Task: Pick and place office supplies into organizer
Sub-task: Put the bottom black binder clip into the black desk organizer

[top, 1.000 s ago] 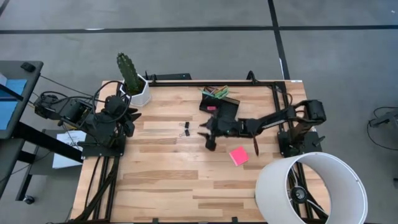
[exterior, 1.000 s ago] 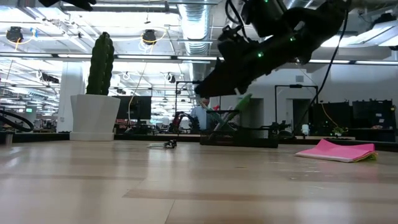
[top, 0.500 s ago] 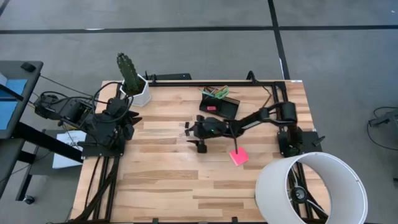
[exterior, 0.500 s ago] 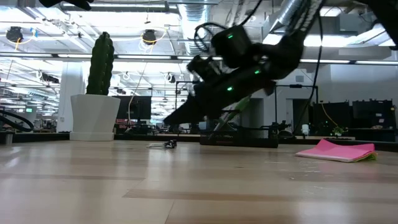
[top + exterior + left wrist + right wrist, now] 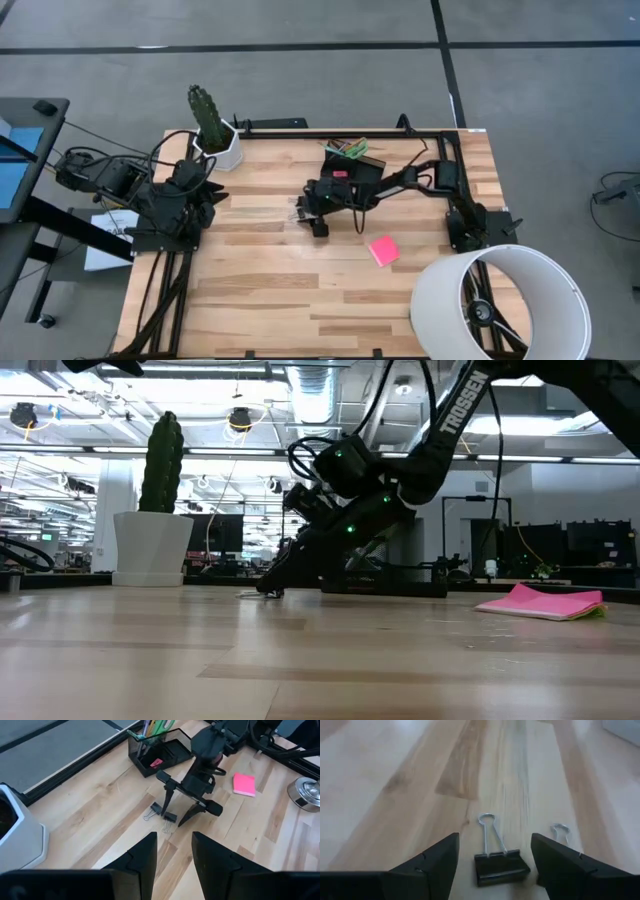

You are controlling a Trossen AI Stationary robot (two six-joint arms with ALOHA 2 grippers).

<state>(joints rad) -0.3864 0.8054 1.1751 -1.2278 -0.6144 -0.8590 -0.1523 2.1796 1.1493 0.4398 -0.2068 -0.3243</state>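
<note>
- Right pincer (image 5: 176, 815): fingers spread wide, holding nothing, tips low over the wooden surface (image 5: 260, 290) at frame centre in the high view.
- Binder clips: two, black with wire loop handles. One clip (image 5: 500, 861) lies between the fingers; the second clip (image 5: 561, 831) lies just beside it.
- Organizer (image 5: 352, 168): black mesh tray, upper centre, holding pens.
- Sticky-note pad (image 5: 383, 250): one, pink, square, lower right of the pincer.
- Left pincer (image 5: 172, 852): open, empty, at the left edge.

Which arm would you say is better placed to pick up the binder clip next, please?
The right. The right gripper hangs open directly over the binder clip, jaws on either side of it. The left gripper waits open at the table's left edge, near the cactus pot.
</note>
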